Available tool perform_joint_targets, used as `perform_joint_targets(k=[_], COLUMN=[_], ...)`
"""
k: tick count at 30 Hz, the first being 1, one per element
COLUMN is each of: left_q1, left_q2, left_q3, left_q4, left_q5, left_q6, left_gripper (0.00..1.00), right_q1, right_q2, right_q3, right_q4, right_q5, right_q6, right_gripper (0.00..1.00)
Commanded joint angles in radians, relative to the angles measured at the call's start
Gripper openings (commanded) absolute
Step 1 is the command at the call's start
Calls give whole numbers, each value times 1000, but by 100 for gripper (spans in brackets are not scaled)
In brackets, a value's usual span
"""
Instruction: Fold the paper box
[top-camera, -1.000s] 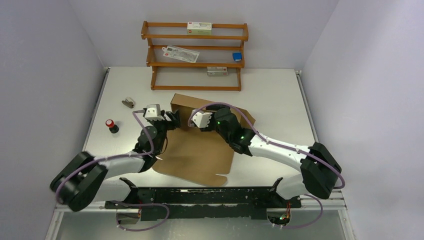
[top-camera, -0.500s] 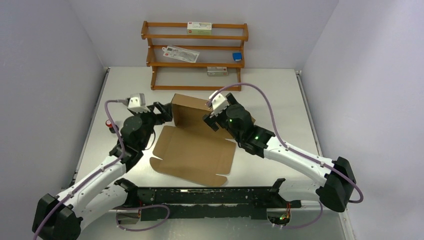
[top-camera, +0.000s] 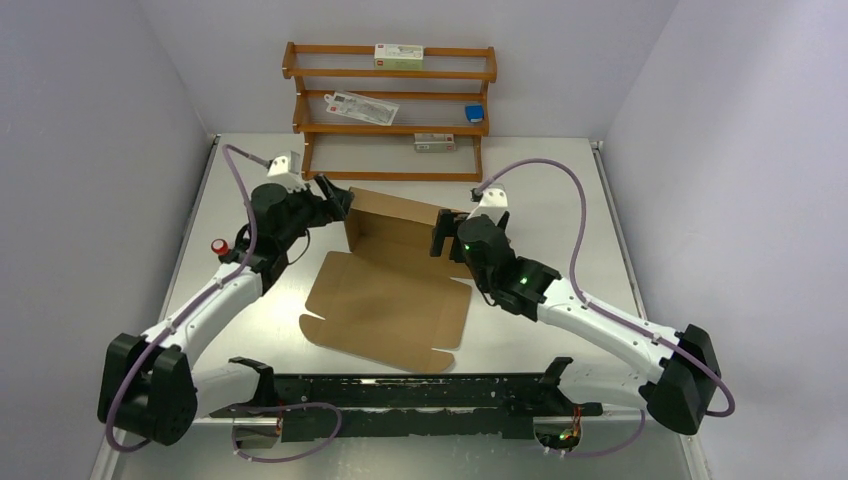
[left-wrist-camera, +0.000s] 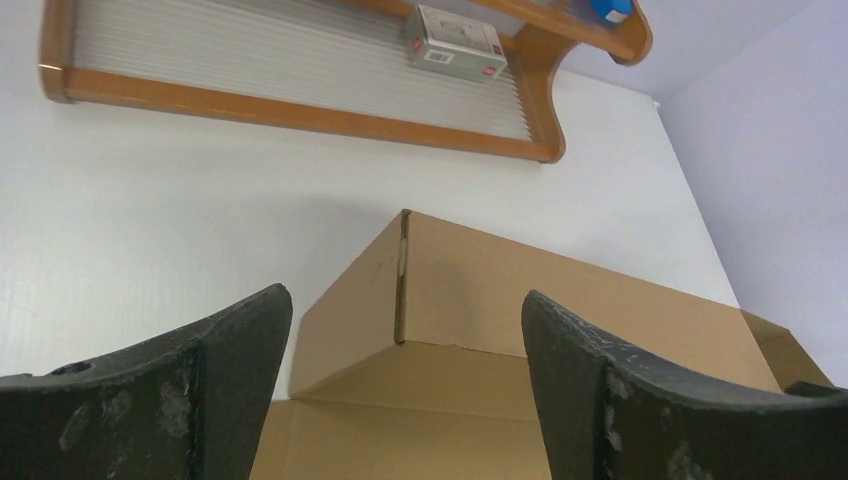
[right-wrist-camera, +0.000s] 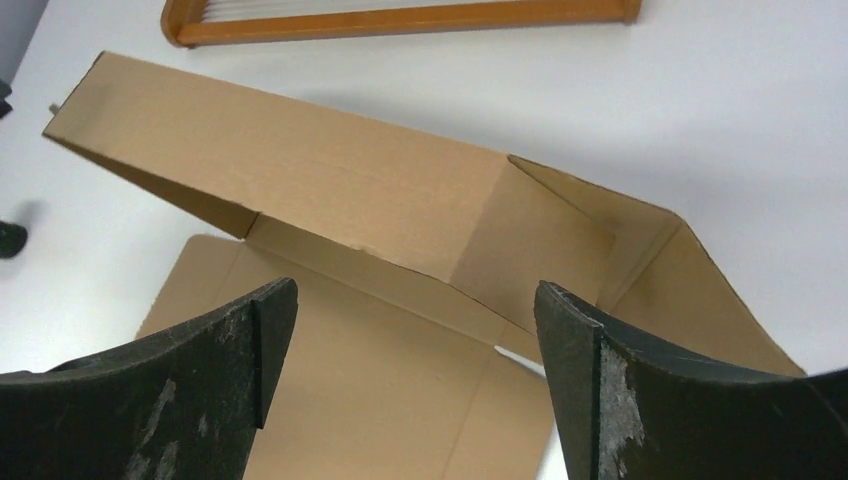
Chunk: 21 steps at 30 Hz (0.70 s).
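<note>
both arms have been pulled back off the plain brown corrugated cardboard box (top-camera: 390, 300). left end effector (top-camera: 335, 196) and right end effector (top-camera: 444, 238) are spread wide, nothing pinched. box is left mid-table (top-camera: 545, 200), rear wall (top-camera: 400, 212) raised, remainder flat; more folds are judged outstanding.

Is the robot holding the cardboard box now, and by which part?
Nothing is held. The left tool and the right tool both stand open, not touching the paper box.

Wooden rack (top-camera: 390, 176), white box (top-camera: 399, 55) atop, red-capped object (top-camera: 218, 246)
</note>
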Motion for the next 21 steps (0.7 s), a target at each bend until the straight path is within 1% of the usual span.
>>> perform_joint_targets(k=[1,4,9,15,18,21], left_q1=[14,14,15,15,15,15], left_q2=[52,100,163,204,216,207], left_q3=[60,79,103,98,98,98], left_q4=[-1,5,7,33,36,15], left_q5=[122,136,162,198,229,245], left_q6=[-20,-14,-12,-16,-14,-14], left_gripper=[89,88,84,79,75,70], right_q1=[-23,-51,-120,-177,-199,-208], right_q2=[10,21,-15,-10,11,41], right_q3=[-22,-38,-90,-113,-119,-112], right_q4=[-8,22,124,190,224,253], right_q5=[68,79,-63,-151,-184,-222], right_q6=[214,256,314,360,373,373], right_gripper=[92,90,89,89,86,80])
